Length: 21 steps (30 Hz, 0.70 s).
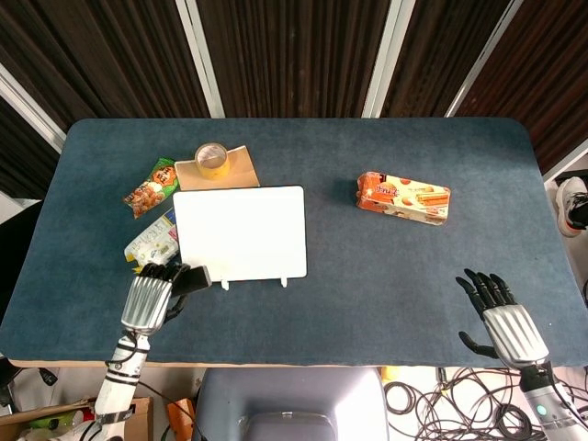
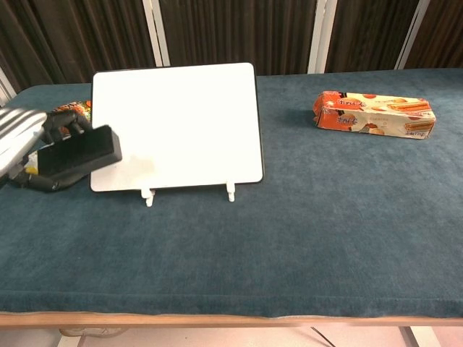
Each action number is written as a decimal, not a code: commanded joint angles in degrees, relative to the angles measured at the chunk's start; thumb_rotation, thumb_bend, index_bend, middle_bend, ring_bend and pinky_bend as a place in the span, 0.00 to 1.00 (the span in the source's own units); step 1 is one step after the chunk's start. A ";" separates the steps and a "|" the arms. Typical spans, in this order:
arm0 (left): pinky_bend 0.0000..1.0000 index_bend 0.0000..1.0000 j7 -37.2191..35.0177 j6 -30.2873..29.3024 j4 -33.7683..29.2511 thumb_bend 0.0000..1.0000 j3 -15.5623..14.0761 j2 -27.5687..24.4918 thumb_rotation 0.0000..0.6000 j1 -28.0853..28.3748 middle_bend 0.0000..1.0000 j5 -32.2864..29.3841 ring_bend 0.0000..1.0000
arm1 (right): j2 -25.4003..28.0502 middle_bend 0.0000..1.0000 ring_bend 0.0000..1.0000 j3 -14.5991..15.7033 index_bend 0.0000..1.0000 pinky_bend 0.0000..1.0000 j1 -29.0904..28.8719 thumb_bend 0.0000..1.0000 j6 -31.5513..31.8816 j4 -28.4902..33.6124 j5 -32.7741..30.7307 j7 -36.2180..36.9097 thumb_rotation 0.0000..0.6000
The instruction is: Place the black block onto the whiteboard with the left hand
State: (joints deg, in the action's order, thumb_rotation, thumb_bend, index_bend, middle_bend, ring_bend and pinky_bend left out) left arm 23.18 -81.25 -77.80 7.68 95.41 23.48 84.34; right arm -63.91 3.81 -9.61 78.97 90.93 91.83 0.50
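Observation:
My left hand (image 1: 152, 296) grips the black block (image 2: 78, 153) and holds it up off the table, at the whiteboard's lower left corner. The block (image 1: 197, 277) sticks out to the right of the fingers in the head view. In the chest view the same hand (image 2: 20, 141) enters from the left edge, and the block overlaps the board's left side. The whiteboard (image 1: 241, 232) stands propped up near the table's left centre, its two white feet toward me. My right hand (image 1: 501, 315) hovers over the table's front right with fingers spread, holding nothing.
A snack packet (image 1: 152, 186), a white and yellow pouch (image 1: 152, 243), and a tape roll (image 1: 212, 159) on brown card lie left of and behind the board. An orange biscuit box (image 1: 404, 197) sits right of centre. The table's front edge (image 2: 231, 316) is close.

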 commanded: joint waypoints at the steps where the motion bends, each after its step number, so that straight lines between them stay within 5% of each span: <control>1: 0.55 0.69 -0.81 0.44 5.03 0.61 5.23 3.43 1.00 4.54 0.90 -0.25 0.62 | 0.10 0.00 0.00 -0.21 0.00 0.00 -0.06 0.21 -0.25 -0.10 -0.18 0.20 1.00; 9: 0.60 0.70 -1.94 4.18 14.21 0.62 10.59 8.51 1.00 10.43 0.90 -4.30 0.62 | 0.42 0.00 0.00 -0.53 0.00 0.00 0.00 0.21 -1.06 -0.09 -0.80 0.23 1.00; 21: 0.59 0.69 0.66 4.06 22.71 0.61 10.73 14.80 1.00 15.26 0.87 -4.66 0.61 | 0.96 0.00 0.00 -0.98 0.00 0.00 0.42 0.21 -1.27 -0.09 -1.42 0.85 1.00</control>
State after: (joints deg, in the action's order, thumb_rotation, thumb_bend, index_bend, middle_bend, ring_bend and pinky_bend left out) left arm 23.47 -77.08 -55.53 18.55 109.81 38.38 79.71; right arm -63.01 2.84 -9.21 77.71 90.86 90.41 1.27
